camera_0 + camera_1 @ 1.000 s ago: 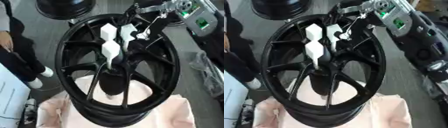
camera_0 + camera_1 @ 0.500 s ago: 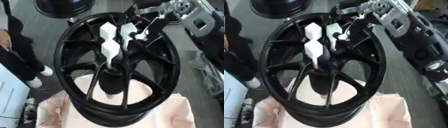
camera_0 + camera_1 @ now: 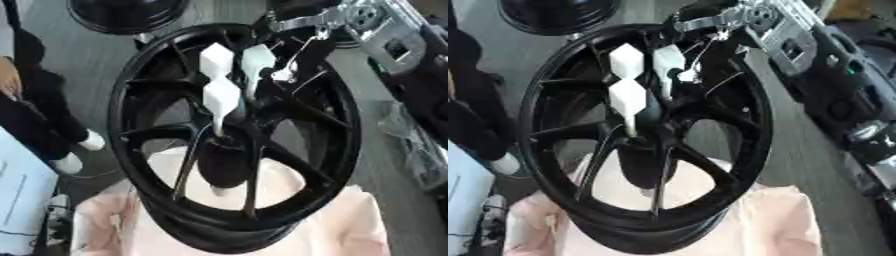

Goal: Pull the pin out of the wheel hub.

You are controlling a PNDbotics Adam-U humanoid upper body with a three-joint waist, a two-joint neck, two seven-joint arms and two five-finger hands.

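Right hand [image 3: 280,55] is reaching into the wheel hub [image 3: 232,137]; grasp indiscernible. Just below it, white pins [image 3: 221,97] are standing; extraction should be running straight along the shaft.

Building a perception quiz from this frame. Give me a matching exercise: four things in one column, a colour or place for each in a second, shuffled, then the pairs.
Things:
1. wheel
2. pins
3. cloth
4. right arm

Descriptions:
A. white, faceted heads, standing at the hub
B. pale pink, under the lower rim
C. black, spoked, filling the middle of the view
D. silver and black, coming in from the upper right

Pairs: 1-C, 2-A, 3-B, 4-D
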